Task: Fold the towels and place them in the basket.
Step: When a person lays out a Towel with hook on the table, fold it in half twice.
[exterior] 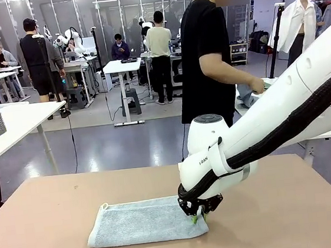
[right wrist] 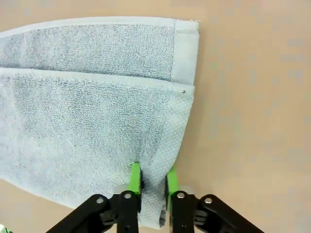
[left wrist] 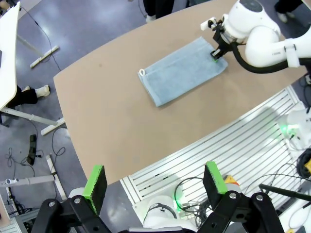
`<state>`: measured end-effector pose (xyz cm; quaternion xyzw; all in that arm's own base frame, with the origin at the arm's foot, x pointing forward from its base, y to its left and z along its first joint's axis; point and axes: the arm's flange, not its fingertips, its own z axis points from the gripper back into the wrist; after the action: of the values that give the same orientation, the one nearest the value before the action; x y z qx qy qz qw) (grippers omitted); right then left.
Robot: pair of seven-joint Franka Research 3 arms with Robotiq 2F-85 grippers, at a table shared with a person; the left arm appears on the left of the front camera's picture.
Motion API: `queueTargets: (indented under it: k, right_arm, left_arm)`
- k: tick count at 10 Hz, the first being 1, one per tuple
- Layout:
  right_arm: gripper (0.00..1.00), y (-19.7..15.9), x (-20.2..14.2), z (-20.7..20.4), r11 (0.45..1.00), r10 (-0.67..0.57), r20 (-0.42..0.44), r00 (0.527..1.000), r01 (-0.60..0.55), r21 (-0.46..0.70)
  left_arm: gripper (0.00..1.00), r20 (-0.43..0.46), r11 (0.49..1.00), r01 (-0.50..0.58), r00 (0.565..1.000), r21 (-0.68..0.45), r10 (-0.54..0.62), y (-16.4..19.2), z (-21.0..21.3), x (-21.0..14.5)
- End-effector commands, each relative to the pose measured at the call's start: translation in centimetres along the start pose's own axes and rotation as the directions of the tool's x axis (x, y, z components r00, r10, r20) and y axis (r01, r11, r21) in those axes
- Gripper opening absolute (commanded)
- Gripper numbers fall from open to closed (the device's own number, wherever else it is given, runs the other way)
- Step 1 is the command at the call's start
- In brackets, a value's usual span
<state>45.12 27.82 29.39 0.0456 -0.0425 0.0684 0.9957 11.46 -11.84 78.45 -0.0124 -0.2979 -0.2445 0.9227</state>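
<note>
Towel point(exterior: 140, 221): one, in right pincer point(right wrist: 153, 179)

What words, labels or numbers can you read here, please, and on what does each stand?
"FRAN": on the right arm, on its white shell near the wrist; the strap hides the rest of the word.
Towel: no print or label to read.
Background: nothing large or sharp enough to read.

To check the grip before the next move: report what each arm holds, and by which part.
Right jaws pinch the towel by a raised fold near a corner of its short edge; left jaws stand open, holding nothing.
</note>
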Motion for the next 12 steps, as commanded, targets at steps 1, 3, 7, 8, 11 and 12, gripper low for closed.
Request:
queueTargets:
  k: [1,3,7,8,11,12]
  right_arm:
    - [0.0,-0.6,-0.1,-1.2,1.0,0.006,-0.023,1.0,-0.006,-0.018]
    - [0.0,-0.8,-0.2,-0.9,1.0,0.004,-0.015,1.0,-0.004,-0.014]
    - [0.0,-2.1,-0.6,3.6,0.988,0.111,0.019,0.994,-0.109,-0.11]
    - [0.0,-3.1,-1.1,5.8,0.972,0.123,0.023,0.992,-0.116,-0.202]
    - [0.0,-4.1,-2.5,11.6,0.906,0.171,0.016,0.985,-0.15,-0.395]
    - [0.0,-3.3,-2.5,12.8,0.897,0.197,0.026,0.98,-0.169,-0.409]
  left_arm:
    - [1.0,0.014,1.0,0.014,1.0,0.001,-0.014,-0.5,0.7,-0.4]
    - [1.0,0.014,1.0,0.014,1.0,0.001,-0.014,-0.5,0.7,-0.4]
    - [1.0,0.014,1.0,0.014,1.0,0.001,-0.014,-0.5,0.7,-0.4]
    - [1.0,0.014,1.0,0.014,1.0,0.001,-0.014,-0.5,0.7,-0.4]
    - [1.0,0.014,1.0,0.014,1.0,0.001,-0.014,-0.5,0.7,-0.4]
    - [1.0,0.014,1.0,0.014,1.0,0.001,-0.014,-0.5,0.7,-0.4]
